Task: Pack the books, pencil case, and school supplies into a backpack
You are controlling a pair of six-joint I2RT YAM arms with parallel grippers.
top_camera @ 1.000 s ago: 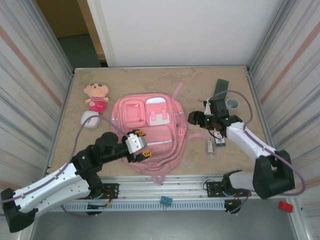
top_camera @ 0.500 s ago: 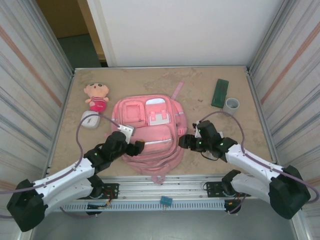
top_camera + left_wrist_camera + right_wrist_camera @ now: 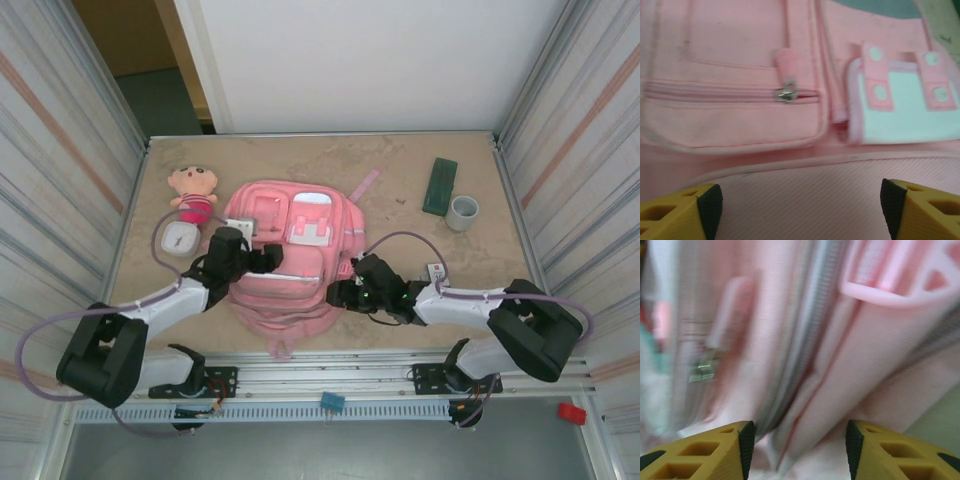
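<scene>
Tan marbled tabletop from the top camera: one pink backpack (image 3: pixel 300 290) lies flat in the middle with both arms on it. The left gripper (image 3: pixel 265 258) is over its left front pocket, and the right gripper (image 3: pixel 338 293) is at its lower right edge.

Off to the sides I count one green pencil case (image 3: pixel 439 186), one grey ring (image 3: pixel 461 212) just beside it, one plush doll (image 3: pixel 193 193), one white rounded thing (image 3: pixel 180 240) and one tiny black-and-white item (image 3: pixel 437 272).

Left wrist view: the yellow fingertips (image 3: pixel 675 212) are spread wide with nothing between them, low over the fabric and short of a zip pull (image 3: pixel 786 95).

Right wrist view is blurry, but the jaws look parted around a fold beside the long zipper (image 3: pixel 810 325), probably not pinching.

I'd say the bag needs opening first. Pin it flat with the left and close the right on a pull tab, not on loose fabric, or the bag just drags.
</scene>
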